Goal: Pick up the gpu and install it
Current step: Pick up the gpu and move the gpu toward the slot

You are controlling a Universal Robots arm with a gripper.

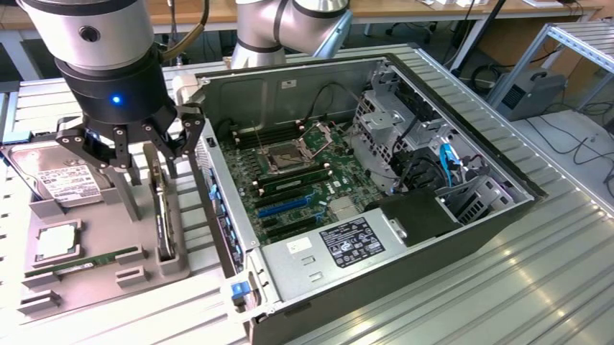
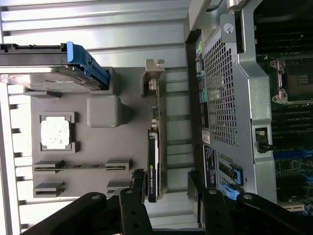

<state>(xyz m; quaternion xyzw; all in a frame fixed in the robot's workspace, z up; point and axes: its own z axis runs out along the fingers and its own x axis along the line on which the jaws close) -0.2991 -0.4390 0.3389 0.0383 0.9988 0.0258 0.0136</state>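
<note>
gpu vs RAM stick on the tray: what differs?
The gpu is taller and thicker than the RAM stick. The gpu carries a metal end bracket; the RAM stick has none. The gpu sits right below the open pincer; the RAM stick lies off to one side. Both stand on edge in the gray tray.

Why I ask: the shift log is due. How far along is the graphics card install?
Done: nothing yet. The graphics card stands on edge in the grey tray beside the computer case.
In hand: the open gripper hovers just above the card, a finger on either side, not gripping it.
Left: the card is not lifted or seated, and the blue slots on the board are empty.
</note>
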